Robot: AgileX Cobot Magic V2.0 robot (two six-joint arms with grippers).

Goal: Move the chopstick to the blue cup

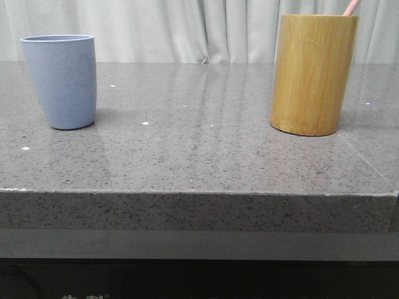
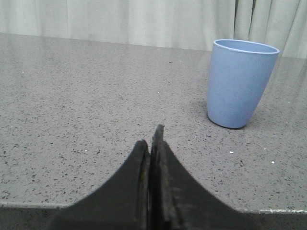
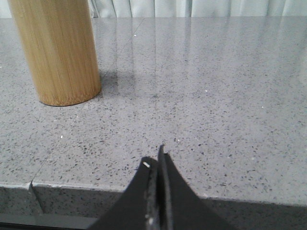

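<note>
A grey speckled stone surface (image 1: 206, 143) carries the blue cup (image 1: 61, 81) upright toward its left side and a taller bamboo holder (image 1: 313, 75) upright toward its right, the two well apart

Matte blue cup (image 1: 60, 81); wood-grain holder (image 1: 313, 75); glossy speckled stone table (image 1: 199, 156).

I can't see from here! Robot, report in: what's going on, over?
Left gripper shut, right gripper shut, both hold nothing. Chopstick in the bamboo holder, pink tip showing. Blue cup upright. Nothing between them.
</note>
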